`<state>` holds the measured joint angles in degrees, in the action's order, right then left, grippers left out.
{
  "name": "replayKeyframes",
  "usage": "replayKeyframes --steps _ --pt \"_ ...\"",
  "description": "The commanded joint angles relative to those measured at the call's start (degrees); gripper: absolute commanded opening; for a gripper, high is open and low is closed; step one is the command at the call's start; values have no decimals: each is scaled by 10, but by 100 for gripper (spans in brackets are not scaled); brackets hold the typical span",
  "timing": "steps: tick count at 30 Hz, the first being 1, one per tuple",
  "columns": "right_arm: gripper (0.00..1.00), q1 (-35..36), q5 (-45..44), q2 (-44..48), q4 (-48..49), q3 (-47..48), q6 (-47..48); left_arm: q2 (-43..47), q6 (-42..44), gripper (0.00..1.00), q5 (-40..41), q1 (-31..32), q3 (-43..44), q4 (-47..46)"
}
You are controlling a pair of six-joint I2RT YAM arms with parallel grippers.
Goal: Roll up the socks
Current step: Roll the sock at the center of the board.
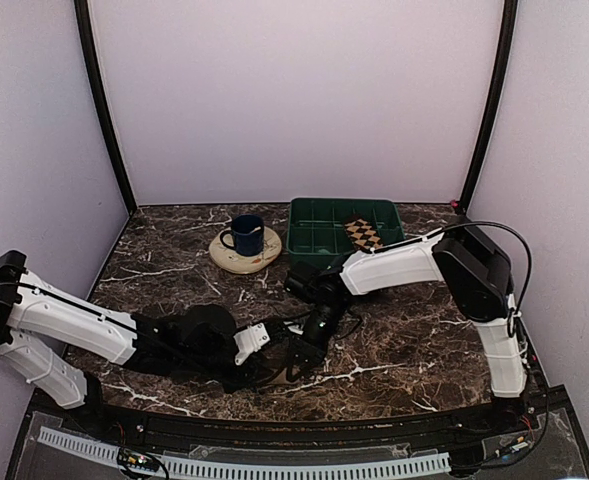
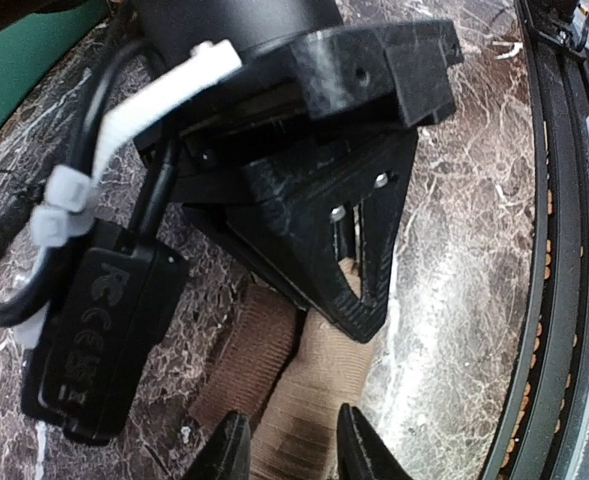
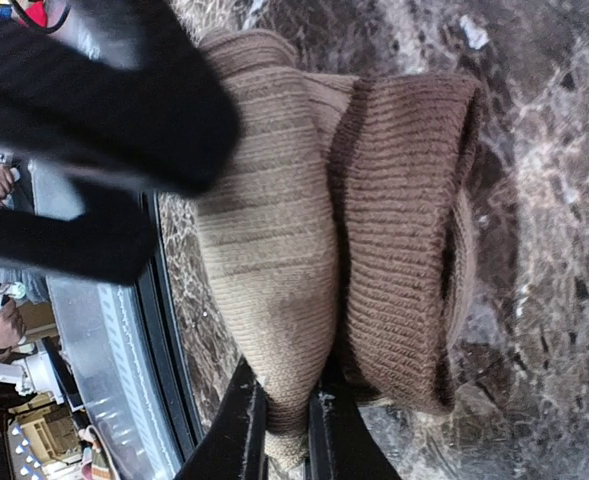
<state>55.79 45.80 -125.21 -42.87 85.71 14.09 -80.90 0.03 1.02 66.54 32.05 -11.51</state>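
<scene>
Lying on the dark marbled worktop (image 1: 404, 330) close to its front edge, the tan sock (image 3: 274, 240) is bunched into a thick ribbed bundle. A darker brown ribbed band (image 3: 404, 250) is folded round one side of it, and I cannot tell whether that band is the sock's own cuff. The right gripper (image 3: 284, 385) is clamped on one end of the bundle, its two black fingers drawn close together with a pinch of tan fabric between them. The left gripper (image 2: 292, 420) comes at the sock from the other side. Its fingers stand partway apart and the tan fabric shows in the gap, but it does not yet have hold of the sock. Seen from above, the two arms meet over this spot in the middle of the front half of the worktop, the left one reaching in low from the left and the right one bending down from the right, and between them they hide the bundle almost entirely.

Well apart from all this, towards the back wall, a green tray (image 1: 319, 230) sits on the worktop with the argyle sock (image 1: 364, 233) lying flat inside it, towards its right end. Just to the left of the tray a dark blue mug (image 1: 246, 233) stands upright on a round pale plate (image 1: 236, 258)
</scene>
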Motion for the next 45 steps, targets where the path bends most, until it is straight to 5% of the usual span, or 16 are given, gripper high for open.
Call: replayKeyframes --steps 1,21,31,45 --pt "0 -4 12 -17 -33 16 11 -18 27 33 -10 5 21 27" --pt "0 -11 28 -36 -62 41 27 -91 47 33 -15 22 52 62" --pt "0 -14 27 -33 -52 32 20 -105 47 0 -1 23 64 81" --pt "27 -41 71 25 77 -72 -43 -112 29 0 -39 6 72 110"
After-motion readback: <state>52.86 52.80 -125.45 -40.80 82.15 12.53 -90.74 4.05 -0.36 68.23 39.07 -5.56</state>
